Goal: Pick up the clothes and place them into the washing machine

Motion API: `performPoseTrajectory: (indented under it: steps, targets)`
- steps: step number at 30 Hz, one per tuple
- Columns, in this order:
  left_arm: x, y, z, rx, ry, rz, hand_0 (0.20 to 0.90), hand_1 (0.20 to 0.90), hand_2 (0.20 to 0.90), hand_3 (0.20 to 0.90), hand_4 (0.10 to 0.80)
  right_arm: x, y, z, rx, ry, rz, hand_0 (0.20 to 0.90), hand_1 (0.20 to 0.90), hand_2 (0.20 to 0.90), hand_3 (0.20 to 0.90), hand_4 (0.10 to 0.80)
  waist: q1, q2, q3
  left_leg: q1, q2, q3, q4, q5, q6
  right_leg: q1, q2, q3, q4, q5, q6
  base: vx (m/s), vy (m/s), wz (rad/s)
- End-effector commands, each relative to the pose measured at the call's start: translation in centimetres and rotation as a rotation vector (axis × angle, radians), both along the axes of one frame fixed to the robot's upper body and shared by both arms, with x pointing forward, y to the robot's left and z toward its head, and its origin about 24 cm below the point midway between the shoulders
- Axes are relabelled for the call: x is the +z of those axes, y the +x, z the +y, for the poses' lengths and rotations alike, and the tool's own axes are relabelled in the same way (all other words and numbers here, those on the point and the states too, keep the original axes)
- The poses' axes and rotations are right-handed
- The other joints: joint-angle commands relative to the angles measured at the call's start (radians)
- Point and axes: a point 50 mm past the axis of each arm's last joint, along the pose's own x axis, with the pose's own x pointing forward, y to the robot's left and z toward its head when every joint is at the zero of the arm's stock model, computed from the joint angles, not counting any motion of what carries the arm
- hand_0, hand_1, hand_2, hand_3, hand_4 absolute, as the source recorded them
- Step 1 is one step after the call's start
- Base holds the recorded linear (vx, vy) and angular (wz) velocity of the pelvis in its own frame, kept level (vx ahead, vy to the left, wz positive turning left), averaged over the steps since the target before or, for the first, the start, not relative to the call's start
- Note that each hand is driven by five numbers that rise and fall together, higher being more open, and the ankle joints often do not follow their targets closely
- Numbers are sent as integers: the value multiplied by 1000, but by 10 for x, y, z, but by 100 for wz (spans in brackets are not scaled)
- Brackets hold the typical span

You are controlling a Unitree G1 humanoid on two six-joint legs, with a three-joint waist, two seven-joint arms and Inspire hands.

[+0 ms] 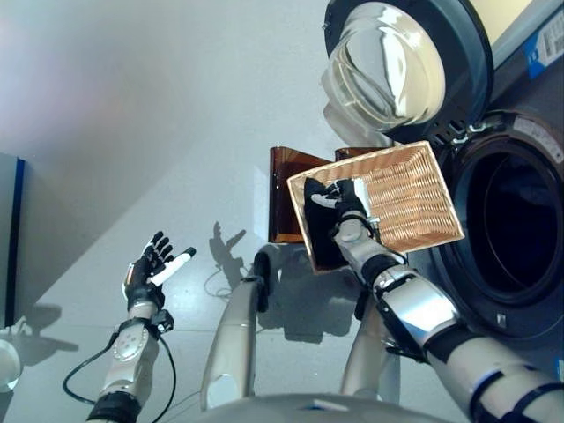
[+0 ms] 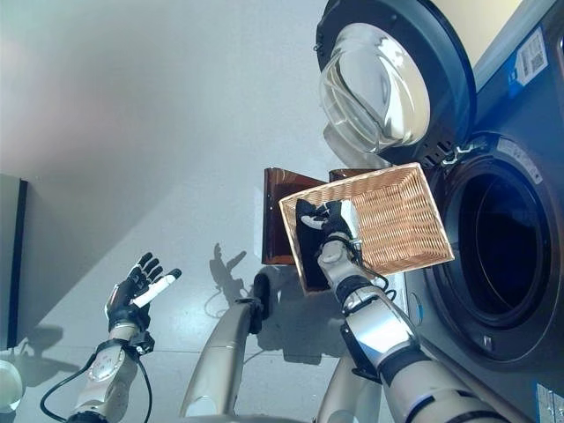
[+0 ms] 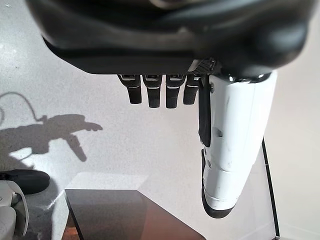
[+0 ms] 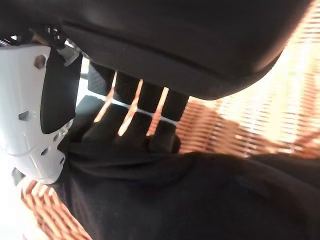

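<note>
Left hand: the dark left hand with a white-covered thumb (image 1: 152, 269) is hanging over the pale grey floor (image 1: 132, 106) at the lower left, holding nothing; its fingers (image 3: 152, 92) are showing straight and side by side in the left wrist view, with the thumb standing apart from them.
Brown panel: a glossy brown upright panel (image 1: 284, 198) is standing on the floor just behind the basket's left edge.
Clothes: a black cloth garment (image 2: 310, 251) is lying in the left end of the basket.
Right hand: the dark right hand with a white-covered thumb (image 1: 345, 203) is reaching into the basket from below; its fingers (image 4: 132, 120) are curling down onto the black cloth, and the thumb is pressing against the cloth from the side, so the cloth is being pinched between them.
Basket: a rectangular orange-brown wicker basket (image 1: 414, 189) is sitting tilted just in front of the machine's opening.
Washing machine: the dark grey front-loading washing machine (image 2: 520, 176) is standing at the right, its round drum opening (image 1: 515, 233) showing dark inside.
Door: the round glass door with a dark rim (image 1: 397, 62) is standing swung open above the basket.
</note>
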Motion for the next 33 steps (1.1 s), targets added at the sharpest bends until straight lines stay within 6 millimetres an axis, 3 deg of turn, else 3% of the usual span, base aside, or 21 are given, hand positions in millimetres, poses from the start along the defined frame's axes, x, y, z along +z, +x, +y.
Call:
performPoseTrajectory:
  steps: [1, 4, 7, 18, 22, 23, 24, 25, 33]
  targets:
    - [34, 8, 36, 59, 135, -129, 900, 900, 900, 900, 800, 47, 20, -3, -26, 168, -241, 200, 200, 200, 200, 300, 10, 11, -25, 25, 28, -36, -3, -16, -60, -18, -15, 37, -63, 157, -7, 0, 0, 0]
    - [34, 7, 36, 64, 132, -133, 900, 900, 900, 900, 800, 52, 20, -15, -69, 253, -292, 200, 200, 200, 200, 300, 6, 9, -23, 25, 30, -35, -4, -15, -61, -19, -14, 39, -62, 157, -8, 0, 0, 0]
    - [34, 6, 35, 68, 125, -140, 900, 900, 900, 900, 800, 53, 14, -43, -162, 399, -366, 200, 200, 200, 200, 300, -7, 6, -21, 23, 33, -35, 0, -18, -61, -25, -12, 39, -57, 154, -9, 0, 0, 0]
    - [31, 4, 33, 52, 102, -141, 900, 900, 900, 900, 800, 55, -5, -106, -334, 642, -526, 200, 200, 200, 200, 300, -30, 7, -17, 17, 42, -30, 19, -30, -61, -36, -11, 43, -41, 141, -6, 0, -1, 0]
    - [30, 2, 33, 49, 94, -141, 900, 900, 900, 900, 800, 55, -9, -116, -298, 503, -497, 200, 200, 200, 200, 300, -33, 8, -13, 17, 44, -28, 21, -29, -62, -41, -11, 47, -39, 143, -6, 0, 0, 0]
    - [30, 3, 33, 48, 95, -141, 900, 900, 900, 900, 800, 56, -8, -111, -247, 427, -474, 420, 420, 420, 420, 457, -33, 8, -13, 16, 45, -27, 20, -27, -62, -42, -10, 46, -40, 145, -6, 0, 0, 0]
    - [30, 2, 34, 44, 98, -141, 900, 900, 900, 900, 800, 61, -5, -105, -169, 312, -452, 722, 722, 722, 722, 673, -34, 7, -12, 16, 45, -26, 19, -25, -62, -43, -9, 48, -42, 148, -6, 0, 0, 0]
    - [30, 2, 34, 43, 98, -143, 900, 900, 900, 900, 800, 65, -4, -100, -123, 255, -453, 900, 900, 900, 900, 800, -35, 7, -12, 16, 46, -25, 18, -25, -62, -44, -8, 48, -43, 148, -7, 0, 0, 0]
    - [31, 2, 31, 23, 105, -145, 900, 900, 900, 900, 800, 68, 3, -60, 166, -207, -364, 900, 900, 900, 900, 800, -32, 15, -11, 10, 48, -23, 13, -21, -64, -51, -9, 51, -48, 154, -4, 0, -10, -3]
